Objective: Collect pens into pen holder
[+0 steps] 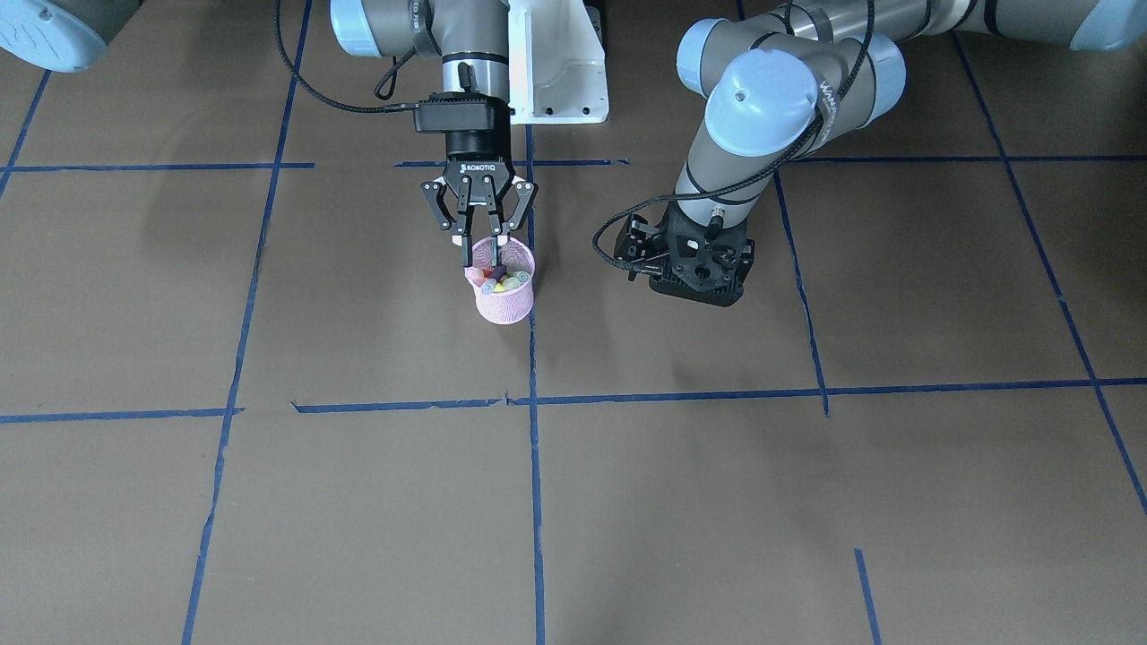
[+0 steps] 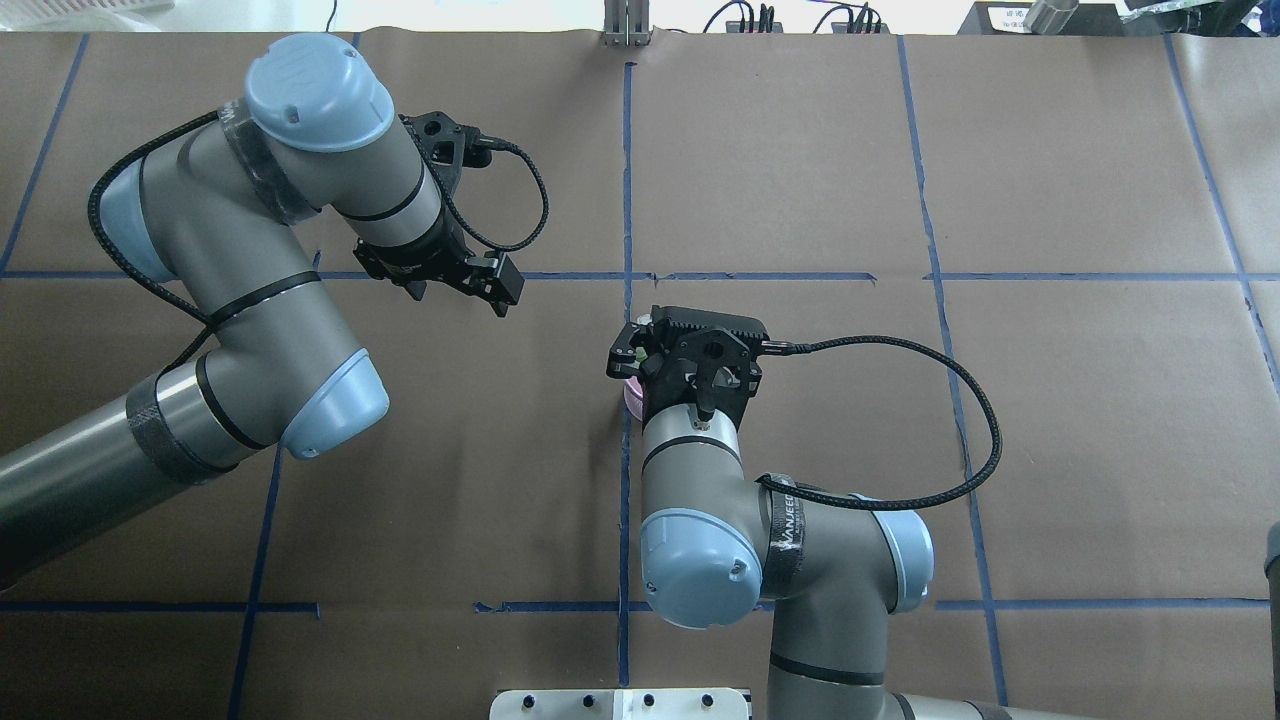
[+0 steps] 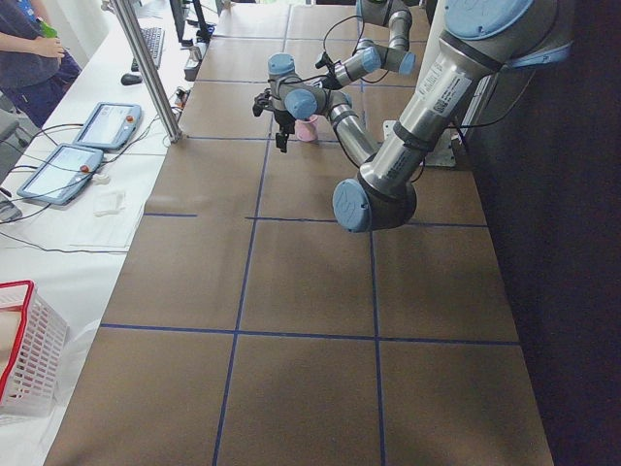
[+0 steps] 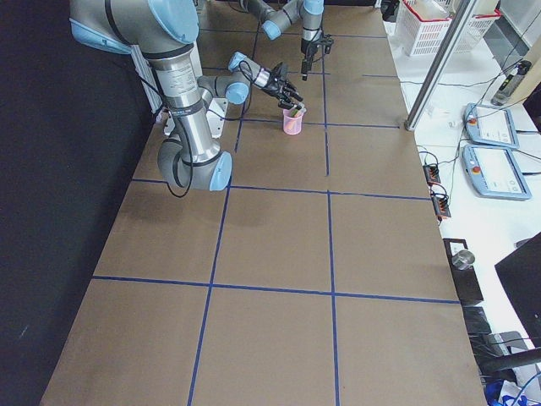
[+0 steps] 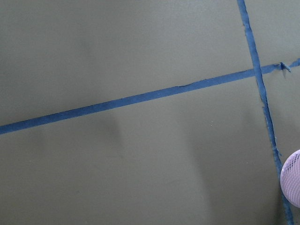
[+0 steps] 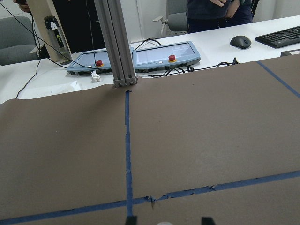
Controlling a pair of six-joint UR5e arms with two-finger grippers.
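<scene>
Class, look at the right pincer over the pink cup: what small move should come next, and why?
Probably lift the right pincer straight up, clear of the cup. It looks open at the rim with nothing gripped, the pens sit inside the cup, and no pen shows loose on the table.

**Brown paper table, blue tape grid**

Whole tabletop is brown paper with blue tape lines. White desk alongside has two touchscreen consoles, keyboard, mouse. Aluminium post, red-rimmed white basket too.
</scene>
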